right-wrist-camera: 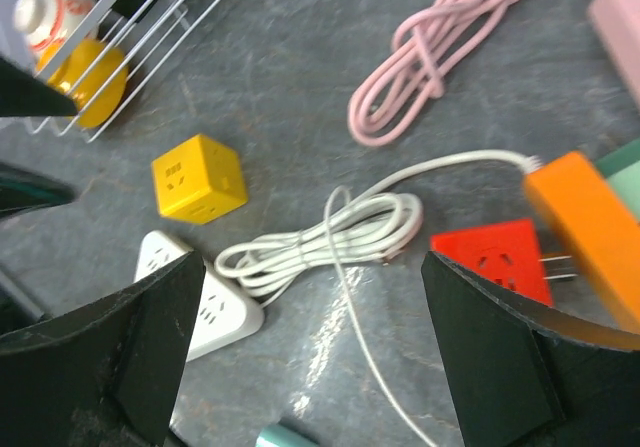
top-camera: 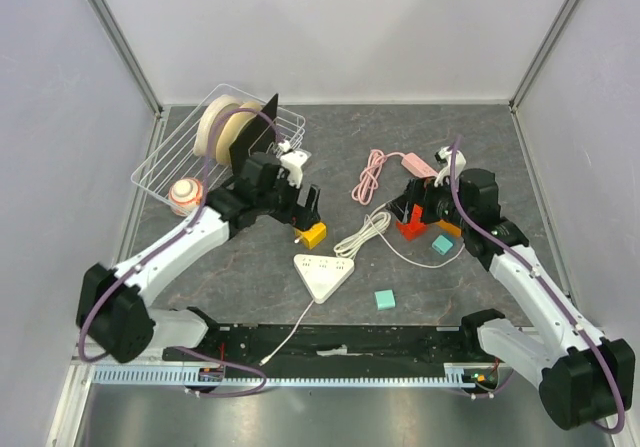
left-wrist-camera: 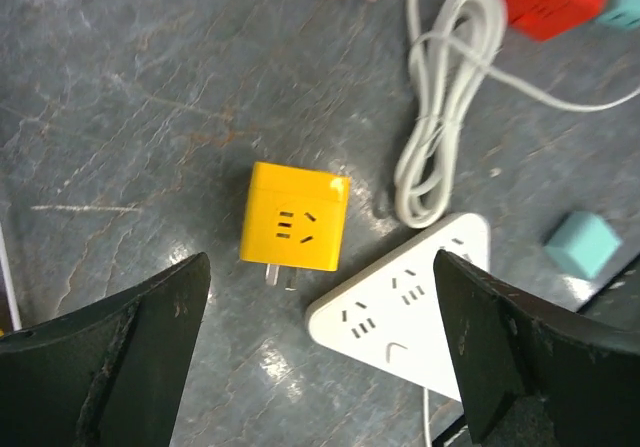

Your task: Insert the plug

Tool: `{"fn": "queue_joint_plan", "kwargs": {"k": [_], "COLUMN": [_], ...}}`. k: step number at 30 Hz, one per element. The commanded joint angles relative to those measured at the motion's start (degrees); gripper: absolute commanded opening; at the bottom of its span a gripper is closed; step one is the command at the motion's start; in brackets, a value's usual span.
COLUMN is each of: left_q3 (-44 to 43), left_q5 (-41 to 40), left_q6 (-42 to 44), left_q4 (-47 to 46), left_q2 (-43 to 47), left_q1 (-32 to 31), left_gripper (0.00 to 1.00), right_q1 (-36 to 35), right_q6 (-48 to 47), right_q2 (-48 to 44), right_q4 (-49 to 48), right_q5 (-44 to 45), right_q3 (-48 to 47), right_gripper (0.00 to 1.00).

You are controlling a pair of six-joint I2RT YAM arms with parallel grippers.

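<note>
The desk (top-camera: 480, 157) has a dark grey surface with a stone pattern; pale walls with metal posts close it at the left, the back and the right. A white wire basket (top-camera: 160, 167) stands at the back left corner; a pink cable (top-camera: 370, 175) lies near the middle.

The left end effector (left-wrist-camera: 320, 267) hangs above the desk with its jaws fully apart, and it has hold of nothing. The yellow cube plug (left-wrist-camera: 293, 217) lies flat on the desk, in the gap between the two fingers in the wrist view and touching neither; its metal prongs point toward the camera. The white triangular power strip (left-wrist-camera: 410, 312) lies just beside the plug, with one corner near the prongs.

The right end effector (right-wrist-camera: 312, 267) is also wide open and empty; it hangs over a coiled white cable (right-wrist-camera: 320, 242), well apart from the yellow cube plug; a red cube (right-wrist-camera: 495, 257) lies near one finger.
</note>
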State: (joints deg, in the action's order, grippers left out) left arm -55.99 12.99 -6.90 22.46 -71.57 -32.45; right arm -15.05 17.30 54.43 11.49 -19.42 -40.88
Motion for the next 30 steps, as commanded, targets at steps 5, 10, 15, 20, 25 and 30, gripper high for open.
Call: {"fn": "queue_joint_plan", "kwargs": {"k": [5,10,15,20,25,30], "left_q3": [-11.2,-15.6,-15.7,-15.3,-14.8,-14.7], "left_q5": [-11.4,-9.6,-5.0,-1.4,-3.1,-6.2], "left_q6": [9.6,9.9,10.9,11.0,11.0,10.4], "left_q4": [10.3,15.9,16.9,16.4,16.2,16.1], "left_q2": [-17.8,-25.1,-26.3,-28.0,-30.3,-31.4], "left_q1": [-3.9,-3.9,-3.9,-4.4,-5.2,-6.0], "left_gripper": [1.00,0.99,0.98,0.97,0.97,0.90], "right_q1": [-0.1,-0.2,-0.6,-0.8,-0.9,-1.2], "right_q6": [4.0,3.6,3.4,4.2,4.1,4.1], "right_q2": [2.8,2.6,3.0,3.4,3.7,3.5], "right_q4": [-3.4,-4.8,-6.0,-7.4,-8.2,-8.8], "right_q5": [-7.5,-7.0,-6.9,-7.2,-7.3,-7.2], "right_q3": [0.4,2.2,2.5,3.8,3.5,4.5], "right_gripper": [0.98,0.98,0.98,0.98,0.98,0.98]}}
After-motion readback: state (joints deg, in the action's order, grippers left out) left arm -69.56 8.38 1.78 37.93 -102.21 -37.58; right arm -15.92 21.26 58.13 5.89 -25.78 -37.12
